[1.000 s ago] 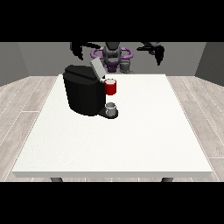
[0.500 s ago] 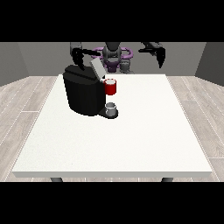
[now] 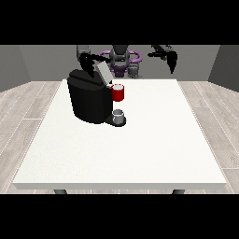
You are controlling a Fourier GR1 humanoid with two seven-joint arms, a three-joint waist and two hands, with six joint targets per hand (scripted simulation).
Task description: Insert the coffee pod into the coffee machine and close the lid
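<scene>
My desk (image 3: 140, 149) has a smooth, matt white top, like laminate. On it, the coffee machine (image 3: 88, 98) looks like black plastic with a dull sheen; its raised lid (image 3: 103, 72) is a paler, flat grey. A red thing at the machine (image 3: 118, 93) looks glossy. The floor (image 3: 28, 102) around the desk resembles pale wood planks.

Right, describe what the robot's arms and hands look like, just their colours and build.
Both hands are black: the hand at the view's left and the hand at the view's right. The arms are dark with grey sections, most visibly just above the hand at the view's left. They join a grey torso ringed with purple. No cables or markings can be made out on either arm.
</scene>
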